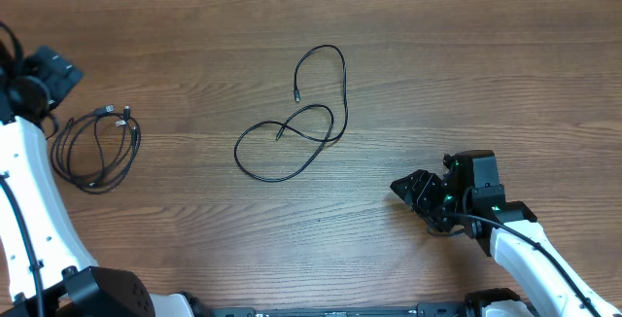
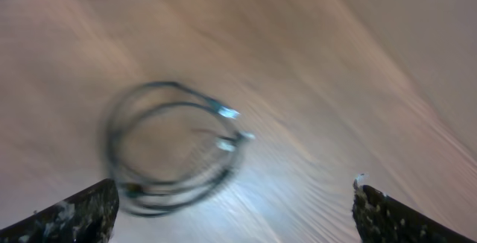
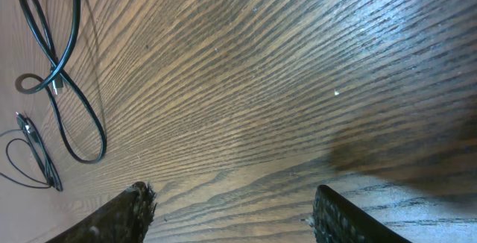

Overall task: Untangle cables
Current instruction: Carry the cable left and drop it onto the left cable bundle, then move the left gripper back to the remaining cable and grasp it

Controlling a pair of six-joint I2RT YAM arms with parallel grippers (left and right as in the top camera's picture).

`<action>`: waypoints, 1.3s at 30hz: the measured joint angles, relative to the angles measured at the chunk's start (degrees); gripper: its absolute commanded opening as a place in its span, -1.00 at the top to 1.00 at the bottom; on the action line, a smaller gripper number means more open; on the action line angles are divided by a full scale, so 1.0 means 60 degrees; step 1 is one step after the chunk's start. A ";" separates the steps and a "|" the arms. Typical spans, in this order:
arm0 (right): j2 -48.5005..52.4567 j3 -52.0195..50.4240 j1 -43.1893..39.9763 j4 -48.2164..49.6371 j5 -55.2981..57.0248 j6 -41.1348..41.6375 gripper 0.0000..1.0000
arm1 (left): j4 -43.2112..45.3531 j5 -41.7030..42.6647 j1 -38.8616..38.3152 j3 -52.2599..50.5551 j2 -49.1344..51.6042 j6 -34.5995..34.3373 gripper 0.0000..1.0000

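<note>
The two cables are lying on the wooden table (image 1: pixel 466 74), well apart from each other. The coiled cable (image 1: pixel 97 149) is resting near the left edge of the overhead frame, wound in several rounds, with its silvery plug ends showing at the upper side of the coil. The looped cable (image 1: pixel 292 124) is lying near the centre of the frame. It is making a wide loop toward the lower left, crossing over itself, and then a narrower loop going upward, with one plug end hanging inside that upper loop.

The left gripper (image 1: pixel 58 72) is hovering in the upper left of the overhead frame, just beside the coil. In the left wrist view (which is very blurred) the coiled cable (image 2: pixel 171 153) is showing in the left half, and the two fingers (image 2: pixel 74 215) are standing at the lower corners. The jaws are standing wide and holding nothing.

The right gripper (image 1: pixel 416 193) is sitting in the lower right of the overhead frame, well apart from both cables. In the right wrist view its fingers (image 3: pixel 130 213) are showing at the lower edge with only bare wood grain between them, so the jaws are standing apart and gripping nothing. The looped cable (image 3: pixel 58 79) is showing in the upper left of that frame.
</note>
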 measured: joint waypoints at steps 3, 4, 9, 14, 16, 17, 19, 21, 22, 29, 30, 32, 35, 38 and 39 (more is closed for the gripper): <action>0.0000 0.0000 0.0000 0.0000 -0.0004 0.0004 -0.34 | 0.0160 0.1162 -0.0685 0.0000 0.0000 0.0372 -1.00; 0.0000 0.0000 0.0000 -0.0004 0.0000 0.0004 -0.34 | 0.0171 0.1450 -0.0973 0.0000 0.0000 0.0543 -1.00; 0.0000 0.0000 0.0000 0.0000 -0.0004 0.0000 -0.35 | 0.0197 0.2324 -0.2987 -0.0004 0.0000 0.2135 -1.00; 0.0000 0.0000 0.0000 0.0000 0.0000 0.0004 -0.34 | 0.0197 0.2601 -0.4940 -0.0015 0.0273 0.3792 -1.00; 0.0000 0.0000 0.0000 0.0004 0.0000 0.0004 -0.34 | 0.0186 0.2674 -0.5592 -0.0015 0.0601 0.4266 -1.00; 0.0000 0.0000 0.0004 0.0000 0.0000 0.0004 -0.34 | 0.0164 0.2710 -0.5960 -0.0018 0.0892 0.4503 -0.99; 0.0000 0.0000 0.0000 0.0000 0.0000 0.0004 -0.34 | 0.0091 0.2725 -0.6430 -0.0033 0.1406 0.4739 -0.99; 0.0000 0.0000 0.0004 0.0004 0.0000 0.0000 -0.35 | -0.0011 0.2725 -0.6812 -0.0036 0.1938 0.4852 -0.96; 0.0000 0.0000 0.0000 0.0000 0.0000 0.0000 -0.34 | -0.0098 0.2721 -0.6991 -0.0040 0.2222 0.4900 -0.95; 0.0000 0.0000 0.0000 0.0000 0.0004 0.0000 -0.34 | -0.0914 0.2725 -0.7952 -0.0091 0.3745 0.3901 -0.96; 0.0000 0.0000 0.0000 0.0004 -0.0004 0.0004 -0.34 | -0.1100 0.2725 -0.8054 -0.0091 0.3858 0.3479 -1.00; 0.0000 0.0000 0.0000 0.0000 -0.0004 0.0000 -0.34 | -0.1377 0.2736 -0.8204 -0.0091 0.4036 0.2492 -0.99; 0.0000 0.0000 0.0000 0.0000 0.0000 0.0004 -0.35 | -0.1519 0.2761 -0.8244 -0.0091 0.4127 0.0943 -1.00; 0.0000 0.0000 0.0000 0.0000 -0.0004 0.0000 -0.34 | -0.1519 0.2863 -0.8244 -0.0091 0.4131 -0.0794 -0.99; 0.0000 0.0000 0.0000 0.0000 -0.0004 0.0004 -0.34 | -0.1515 0.2892 -0.8244 -0.0091 0.4131 -0.1344 -1.00</action>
